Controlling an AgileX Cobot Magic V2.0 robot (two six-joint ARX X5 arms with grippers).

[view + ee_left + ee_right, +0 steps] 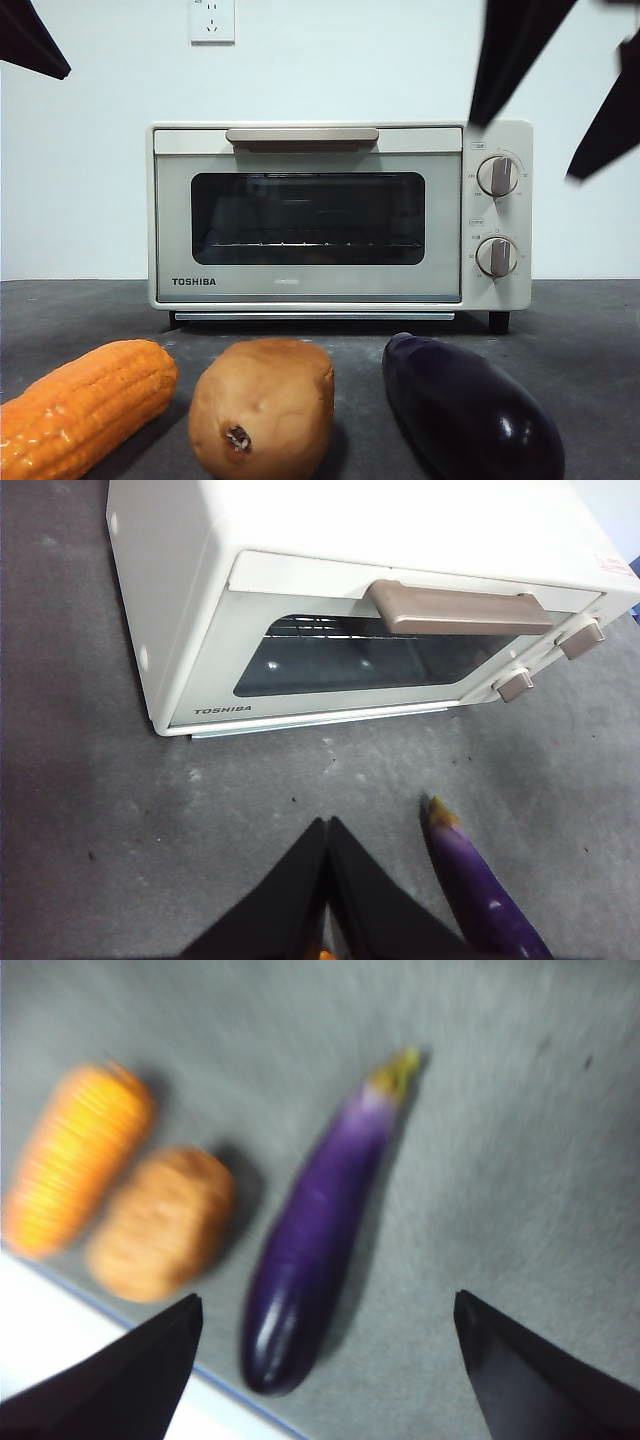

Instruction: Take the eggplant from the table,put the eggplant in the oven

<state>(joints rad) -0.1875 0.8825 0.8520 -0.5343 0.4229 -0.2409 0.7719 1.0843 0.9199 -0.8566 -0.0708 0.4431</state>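
The glossy dark purple eggplant (pixel 465 410) lies on the grey table (pixel 580 320) at the front right, in front of the cream Toshiba oven (pixel 310 215). The oven door is closed. My right gripper (pixel 523 150) hangs open high above the eggplant, near the oven's knobs. In the blurred right wrist view the eggplant (pixel 315 1230) lies beyond the wide-apart jaws of the right gripper (pixel 325 1310). My left gripper (pixel 325 855) is shut on nothing, above the table in front of the oven (pixel 300 630), with the eggplant (pixel 480 880) beside it.
An orange corn cob (pixel 85 405) and a tan potato (pixel 262 405) lie left of the eggplant in a row along the front. The oven's bar handle (pixel 302 136) and two knobs (pixel 497 215) face me. A white wall stands behind.
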